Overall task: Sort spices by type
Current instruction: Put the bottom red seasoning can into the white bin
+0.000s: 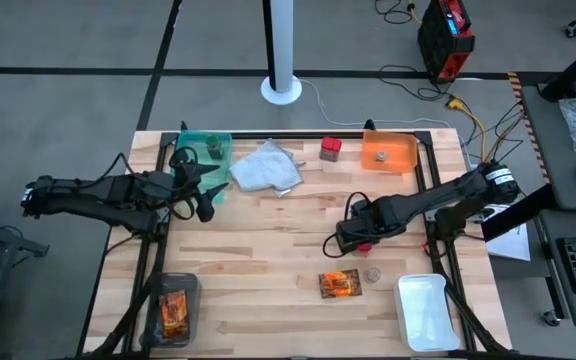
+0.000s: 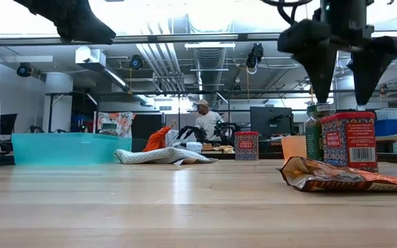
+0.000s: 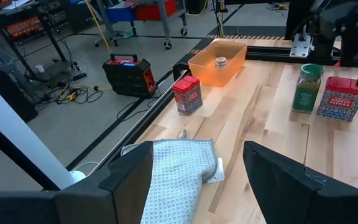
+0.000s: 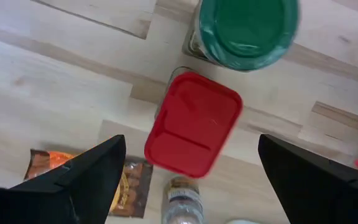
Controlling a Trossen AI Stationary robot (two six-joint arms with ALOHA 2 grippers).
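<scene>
Red boxy spice container (image 4: 193, 124) stands upright mid-table, right of centre, seen lid-on from the right wrist view, with the green-capped jar (image 4: 246, 28) just beside it; from table height the two read as neighbours, jar (image 2: 316, 131) partly behind container (image 2: 350, 141). Right gripper (image 4: 191, 177) hangs directly above the red container, fingers spread wide to either side of it and not touching it; low view shows the two fingertips (image 2: 320, 76) clear of the lid. Nearer the front edge lie an orange-brown shiny packet (image 1: 339, 284) flat on the wood and a tiny grey round jar (image 1: 372, 273) just beside it, both close under the right arm's reach. A second red container (image 1: 330, 149) stands alone near the back edge, between the pale grey cloth (image 1: 266, 168) and the orange tray (image 1: 389, 152), which holds one small grey jar (image 3: 220, 61). Teal tray (image 1: 204, 152) sits at the back left corner; white tray (image 1: 428, 310) at the front right corner; a dark tray (image 1: 173, 308) at the front left holds another orange packet. Left gripper (image 1: 204, 195) waits at the left side near the teal tray, fingers parted, holding nothing. Broad bare wood runs across the table's middle and front centre. A person (image 2: 205, 117) sits far off in the room behind.
</scene>
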